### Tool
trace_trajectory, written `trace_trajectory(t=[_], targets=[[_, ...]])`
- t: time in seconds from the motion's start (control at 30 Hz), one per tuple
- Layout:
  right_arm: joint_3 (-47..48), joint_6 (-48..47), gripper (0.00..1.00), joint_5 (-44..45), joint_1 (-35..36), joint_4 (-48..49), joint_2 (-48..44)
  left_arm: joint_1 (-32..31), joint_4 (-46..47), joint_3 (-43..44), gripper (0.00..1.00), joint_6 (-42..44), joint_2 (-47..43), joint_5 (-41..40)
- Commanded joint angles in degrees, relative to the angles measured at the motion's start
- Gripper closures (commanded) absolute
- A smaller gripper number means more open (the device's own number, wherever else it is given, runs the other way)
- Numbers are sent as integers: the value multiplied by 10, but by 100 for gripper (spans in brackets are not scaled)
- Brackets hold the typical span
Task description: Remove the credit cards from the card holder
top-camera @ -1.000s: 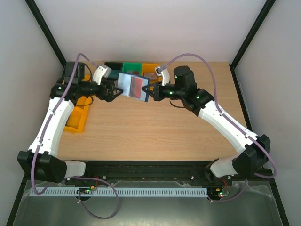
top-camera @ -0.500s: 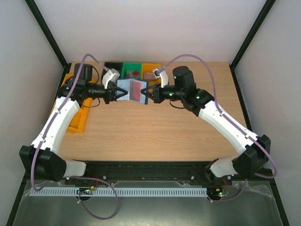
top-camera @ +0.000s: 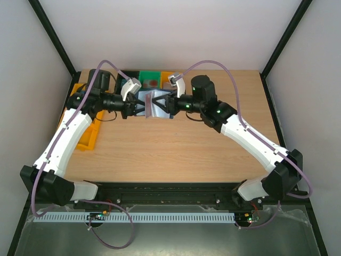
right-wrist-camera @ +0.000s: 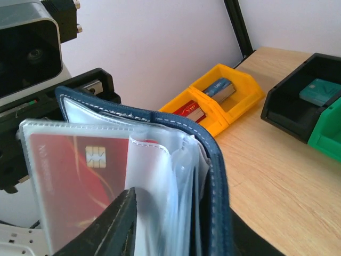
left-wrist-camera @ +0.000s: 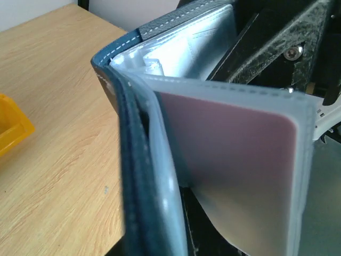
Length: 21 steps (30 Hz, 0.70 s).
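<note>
- The card holder (top-camera: 152, 103) hangs in the air over the far edge of the desk (top-camera: 176, 154), a little left of its middle, just in front of the bins (top-camera: 151, 79) lined up there.
- A second ago my left gripper (top-camera: 134, 105) stood wide open beside the holder's left half. It has since clamped shut on that navy cover, whose edge fills the left wrist view.
- The two arms have drawn closer together, but the holder is still spread almost flat between them, only the red card's sleeve now standing up from it.
- My right gripper (top-camera: 169, 105) is at the holder's right half. One dark finger (right-wrist-camera: 120, 224) lies against the clear sleeves, but I cannot tell whether the jaws still pinch anything or have let go.
- The red credit card (right-wrist-camera: 69, 176) sits fully inside its clear sleeve, chip showing, so nothing is out yet.
- My reading: the left side now anchors the holder, which would free the right claw to go for the card's exposed edge — the real extraction has not begun.
</note>
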Motion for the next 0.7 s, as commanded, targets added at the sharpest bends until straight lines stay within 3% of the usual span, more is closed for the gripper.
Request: trace_trajectory(t=[0.0, 0.1, 0.23, 0.27, 0.33, 0.37, 0.43, 0.53, 0.67], targets=[[4, 15, 66, 17, 13, 48, 24, -6, -6, 18, 98, 5, -3, 42], [6, 21, 68, 31, 15, 45, 30, -6, -6, 17, 98, 6, -3, 48], [5, 31, 88, 33, 16, 47, 31, -3, -5, 16, 97, 4, -4, 41], [8, 29, 94, 33, 16, 42, 31, 1, -4, 16, 83, 2, -5, 35], [16, 27, 98, 47, 16, 22, 27, 20, -3, 16, 44, 2, -9, 30], [21, 25, 98, 60, 16, 6, 25, 32, -3, 16, 30, 4, -11, 32], [30, 19, 98, 91, 16, -19, 23, 56, -9, 13, 13, 13, -15, 44], [42, 15, 98, 112, 16, -42, 25, 67, -16, 5, 1, 29, -20, 74], [57, 5, 98, 106, 19, -59, 30, 62, -2, -6, 1, 13, -17, 109]])
